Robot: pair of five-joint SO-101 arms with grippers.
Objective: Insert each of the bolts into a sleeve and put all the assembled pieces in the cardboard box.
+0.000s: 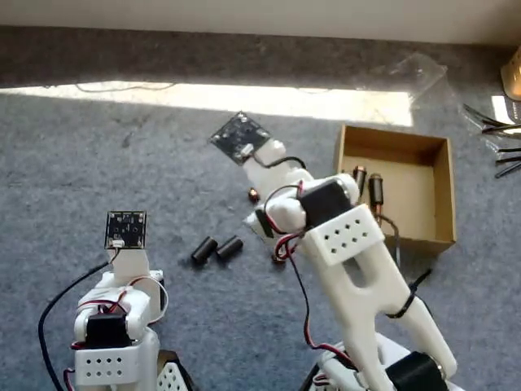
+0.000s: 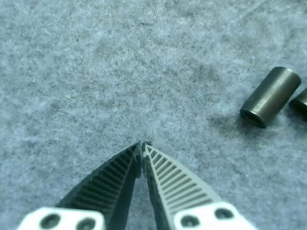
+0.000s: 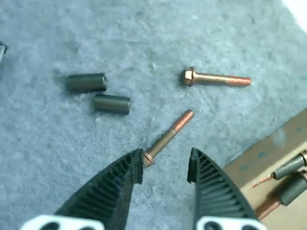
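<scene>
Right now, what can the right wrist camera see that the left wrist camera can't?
Right wrist view, not the left: two copper bolts lying loose on the grey carpet, a corner of the cardboard box with two assembled pieces inside, and the right gripper, jaws open near one bolt's head. Left wrist view, not the right: most of the left gripper, jaws shut on nothing. Both: the two dark sleeves, one cut off at the picture's edge in the left wrist view, and the carpet.

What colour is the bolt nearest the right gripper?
Copper-orange; the metal bolt shows best in right wrist view.
</scene>
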